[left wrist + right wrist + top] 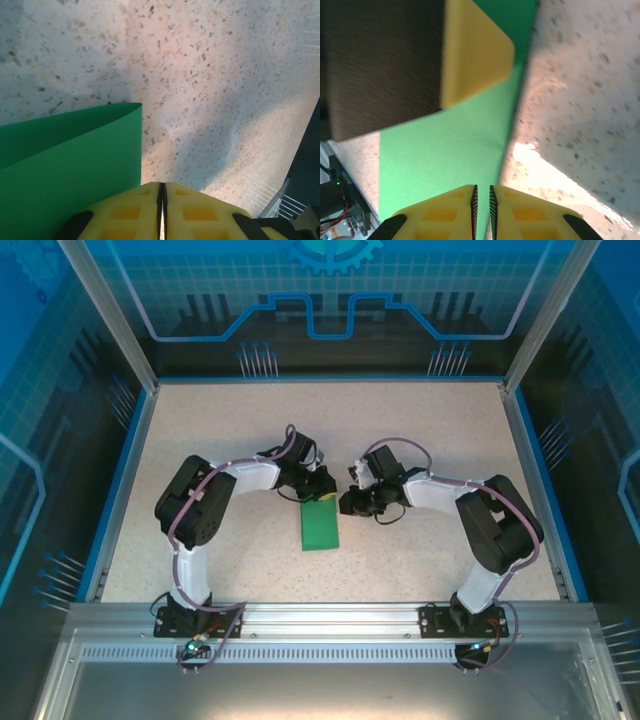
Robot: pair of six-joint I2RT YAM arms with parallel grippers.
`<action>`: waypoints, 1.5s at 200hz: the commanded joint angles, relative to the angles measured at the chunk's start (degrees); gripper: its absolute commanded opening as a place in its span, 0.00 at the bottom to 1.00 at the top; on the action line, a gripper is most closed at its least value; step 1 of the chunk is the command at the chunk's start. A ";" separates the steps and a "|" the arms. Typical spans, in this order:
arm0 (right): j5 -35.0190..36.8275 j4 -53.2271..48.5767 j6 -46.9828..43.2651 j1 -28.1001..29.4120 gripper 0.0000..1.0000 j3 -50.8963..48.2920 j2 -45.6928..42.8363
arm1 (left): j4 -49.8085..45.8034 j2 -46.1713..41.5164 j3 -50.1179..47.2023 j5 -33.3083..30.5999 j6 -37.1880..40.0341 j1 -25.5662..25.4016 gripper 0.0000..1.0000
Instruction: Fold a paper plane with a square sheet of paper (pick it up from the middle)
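The sheet [320,527] lies near the middle of the table [220,420], a little toward the arms' bases. It is bright green, matte and unmarked, and folded over into an upright rectangle, longer from 12 to 6 o'clock than across. In the left wrist view the sheet [65,165] shows two layers, the top one bowing up along its open 12 o'clock edge rather than lying flat.

The left end effector [316,487] sits at the sheet's 12 o'clock edge and covers part of it; its yellow tips [161,205] are almost together.

The right end effector [352,503] is at the sheet's 1 o'clock corner. Its tips [482,200] stand almost together with a thin slit between, right over the sheet's [445,155] 3 o'clock edge. Whether paper sits in that slit cannot be told. At 10 o'clock in that view, the left end effector's finger [470,55] hides part of the sheet.
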 commanded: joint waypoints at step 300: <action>-2.64 -1.69 6.19 12.11 0.13 -11.01 0.41 | -4.02 6.63 1.32 -6.03 2.21 -0.09 0.08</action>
